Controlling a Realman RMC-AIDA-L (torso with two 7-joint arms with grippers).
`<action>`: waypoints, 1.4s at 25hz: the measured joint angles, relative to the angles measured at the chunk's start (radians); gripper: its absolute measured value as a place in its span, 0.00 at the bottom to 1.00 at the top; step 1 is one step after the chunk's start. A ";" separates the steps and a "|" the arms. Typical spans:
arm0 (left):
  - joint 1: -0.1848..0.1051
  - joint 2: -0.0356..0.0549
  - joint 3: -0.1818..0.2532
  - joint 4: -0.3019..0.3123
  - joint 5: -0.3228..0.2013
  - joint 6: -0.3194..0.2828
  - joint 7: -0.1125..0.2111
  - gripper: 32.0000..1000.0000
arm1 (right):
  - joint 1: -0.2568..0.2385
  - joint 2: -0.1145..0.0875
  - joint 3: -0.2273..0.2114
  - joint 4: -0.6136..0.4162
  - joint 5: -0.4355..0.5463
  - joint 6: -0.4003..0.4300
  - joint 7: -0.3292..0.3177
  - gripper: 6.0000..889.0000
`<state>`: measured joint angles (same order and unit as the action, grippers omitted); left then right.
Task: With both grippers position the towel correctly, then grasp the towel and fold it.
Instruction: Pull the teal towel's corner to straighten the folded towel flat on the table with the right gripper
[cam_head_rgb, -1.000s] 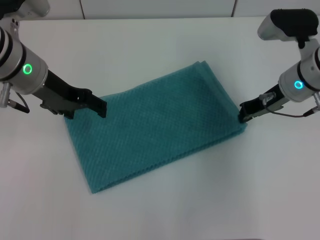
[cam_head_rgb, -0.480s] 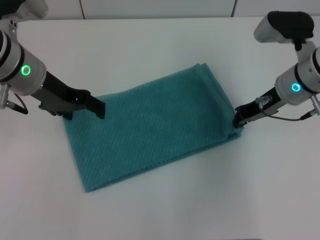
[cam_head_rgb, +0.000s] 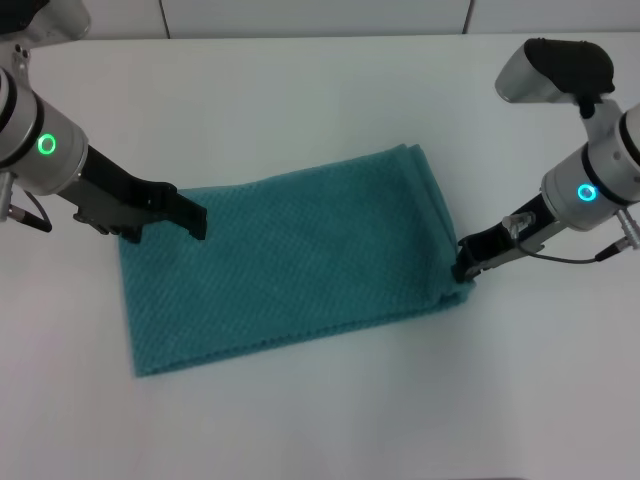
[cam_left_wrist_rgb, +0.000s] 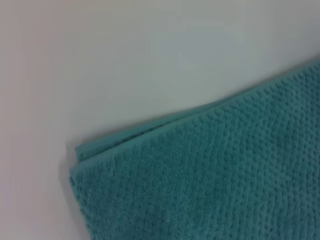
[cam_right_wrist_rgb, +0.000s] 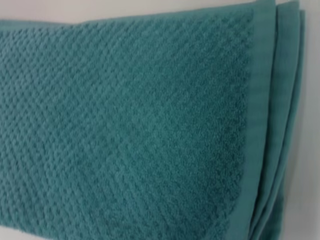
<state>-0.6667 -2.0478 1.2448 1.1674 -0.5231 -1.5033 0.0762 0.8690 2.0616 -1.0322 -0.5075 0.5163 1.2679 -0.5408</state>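
Note:
The teal waffle-weave towel (cam_head_rgb: 290, 255) lies flat on the white table, folded in layers, its long side running left to right. My left gripper (cam_head_rgb: 197, 220) hovers over the towel near its far left corner. My right gripper (cam_head_rgb: 463, 268) is shut on the towel's near right corner, where the cloth bunches a little. The left wrist view shows a layered corner of the towel (cam_left_wrist_rgb: 210, 175) flat on the table. In the right wrist view the towel (cam_right_wrist_rgb: 130, 125) fills the picture, with its stacked hems along one side.
The white table (cam_head_rgb: 320, 420) extends around the towel on all sides. A white wall edge (cam_head_rgb: 320, 20) runs along the far side. A thin cable (cam_head_rgb: 575, 258) hangs off the right arm near its wrist.
My right gripper has moved left and the towel has turned with it. Its right corner came inward and its near left corner swung left, so it lies more level.

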 joint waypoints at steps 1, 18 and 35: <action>0.000 0.0000 -0.001 0.000 0.000 0.000 0.000 0.83 | -0.004 0.001 0.000 -0.004 0.000 0.009 0.002 0.04; 0.013 0.0031 -0.004 0.000 0.005 0.000 0.001 0.82 | -0.066 0.010 -0.010 -0.067 0.027 0.115 0.015 0.04; 0.016 0.0031 -0.005 0.006 0.005 0.000 0.001 0.81 | -0.107 0.011 -0.011 -0.137 0.027 0.171 0.044 0.04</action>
<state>-0.6510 -2.0447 1.2397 1.1735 -0.5179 -1.5033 0.0767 0.7621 2.0725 -1.0432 -0.6449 0.5430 1.4389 -0.4972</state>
